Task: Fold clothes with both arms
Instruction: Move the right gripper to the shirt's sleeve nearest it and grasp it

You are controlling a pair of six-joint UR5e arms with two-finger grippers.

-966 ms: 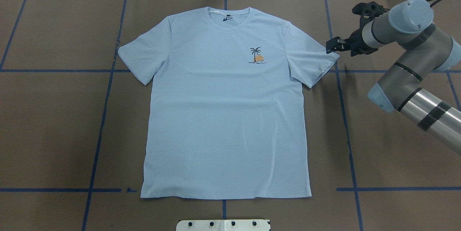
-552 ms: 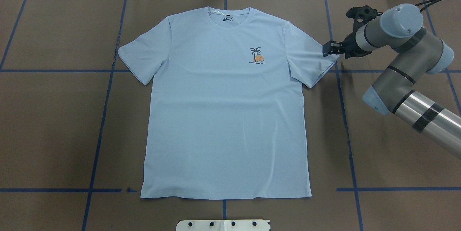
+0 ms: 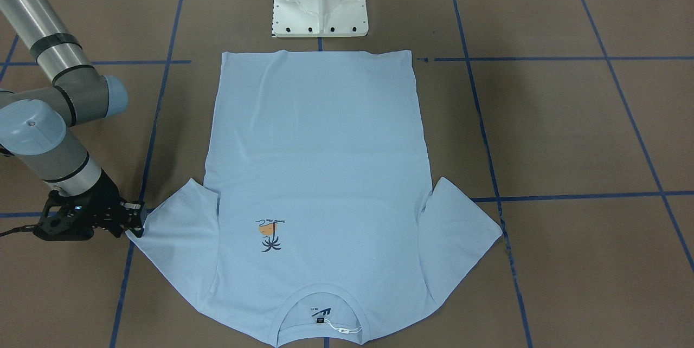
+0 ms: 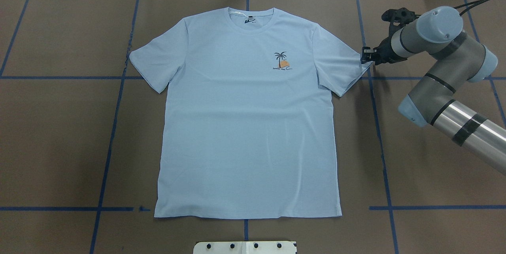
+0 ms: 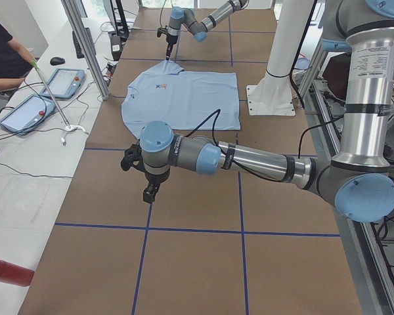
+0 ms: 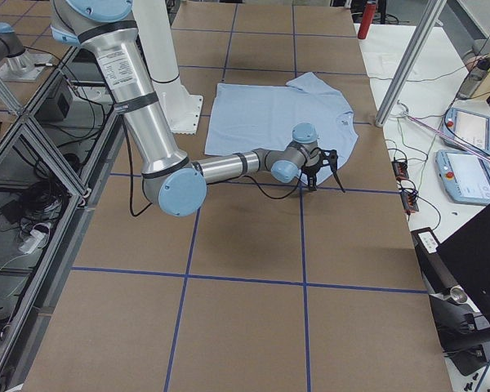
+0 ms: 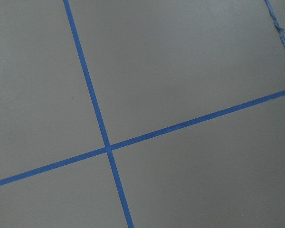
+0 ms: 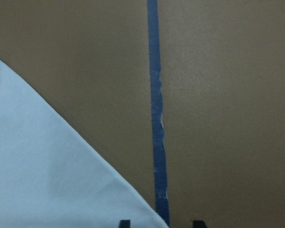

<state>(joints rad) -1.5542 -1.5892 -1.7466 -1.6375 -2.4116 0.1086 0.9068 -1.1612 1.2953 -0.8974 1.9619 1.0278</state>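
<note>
The pale light-blue T-shirt (image 4: 245, 127) lies flat and face up on the brown table, collar toward the far edge, palm print (image 4: 281, 62) on its chest. My right gripper (image 4: 365, 55) is low at the tip of the sleeve (image 4: 344, 64) on that side. In the right wrist view its two black fingertips (image 8: 125, 223) stand apart, open, and the sleeve corner (image 8: 47, 175) reaches in between them. The front-facing view shows the same gripper (image 3: 135, 223) at the sleeve tip (image 3: 173, 223). My left gripper (image 5: 150, 193) hangs over bare table far from the shirt; I cannot tell whether it is open or shut.
Blue tape lines (image 4: 379, 127) grid the table. The white pedestal base (image 3: 320, 1) stands by the shirt's hem. In the exterior left view, a person (image 5: 3, 52) sits beside tablets (image 5: 26, 111), and a red cylinder (image 5: 6, 271) lies near the corner.
My right gripper has come in toward the sleeve tip and dropped lower, ending right at the sleeve's corner. The shirt lies as before.
</note>
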